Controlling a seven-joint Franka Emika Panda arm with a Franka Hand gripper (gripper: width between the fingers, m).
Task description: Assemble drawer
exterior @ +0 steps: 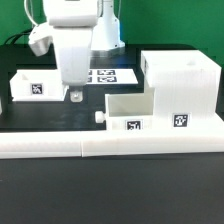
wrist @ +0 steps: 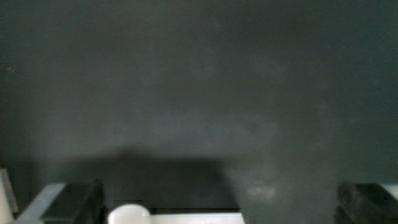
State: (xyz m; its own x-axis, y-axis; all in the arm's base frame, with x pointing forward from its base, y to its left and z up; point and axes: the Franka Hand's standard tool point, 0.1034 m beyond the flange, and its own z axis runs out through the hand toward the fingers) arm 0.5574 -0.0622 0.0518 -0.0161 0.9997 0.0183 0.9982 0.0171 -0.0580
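The white cube-shaped housing (exterior: 180,88) stands at the exterior view's right. One shallow tray (exterior: 128,112) sits against the housing, with its round knob (exterior: 100,117) pointing to the exterior view's left. The other tray (exterior: 30,88) lies at the left. My gripper (exterior: 72,90) hangs low over the table, just left of the first tray's knob. In the wrist view my gripper (wrist: 217,208) is open, with dark fingers (wrist: 64,205) at both sides. The white knob (wrist: 128,213) and a strip of the tray's edge (wrist: 196,219) show between them, nearer one finger.
The long low white border bar (exterior: 110,142) runs along the front of the table. The marker board (exterior: 108,75) lies flat behind the trays. The dark table (wrist: 196,90) fills most of the wrist view.
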